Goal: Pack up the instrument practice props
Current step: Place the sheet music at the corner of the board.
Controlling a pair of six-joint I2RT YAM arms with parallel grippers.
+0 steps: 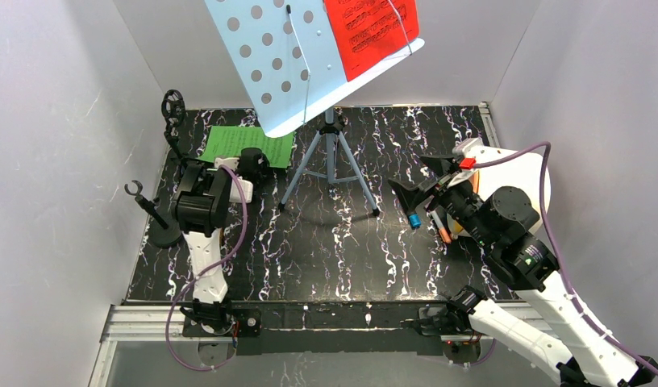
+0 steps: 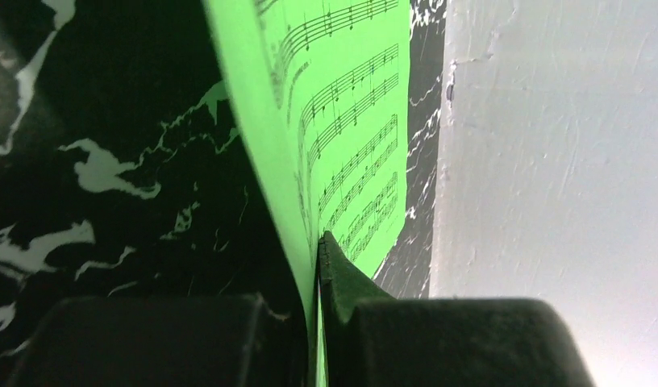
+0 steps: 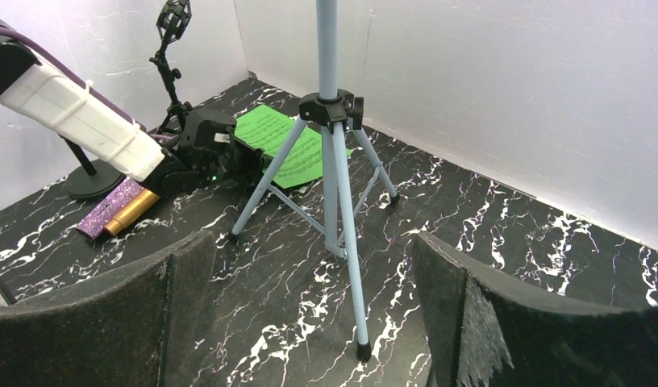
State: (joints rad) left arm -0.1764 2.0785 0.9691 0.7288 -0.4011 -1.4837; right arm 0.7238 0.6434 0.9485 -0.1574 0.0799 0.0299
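Pinching an edge of the green score sheet (image 2: pixel 342 121), the left gripper (image 1: pixel 249 161) is clamped on it at ten o'clock on the surface (image 1: pixel 326 258). The right gripper (image 1: pixel 422 176) gapes wide and empty at three o'clock. The pale blue music rack (image 1: pixel 269 56) stands at twelve o'clock, carrying the red score sheet (image 1: pixel 366 32). The gold microphone (image 3: pixel 136 210) and the purple glitter microphone (image 3: pixel 108 211) lie at nine o'clock.
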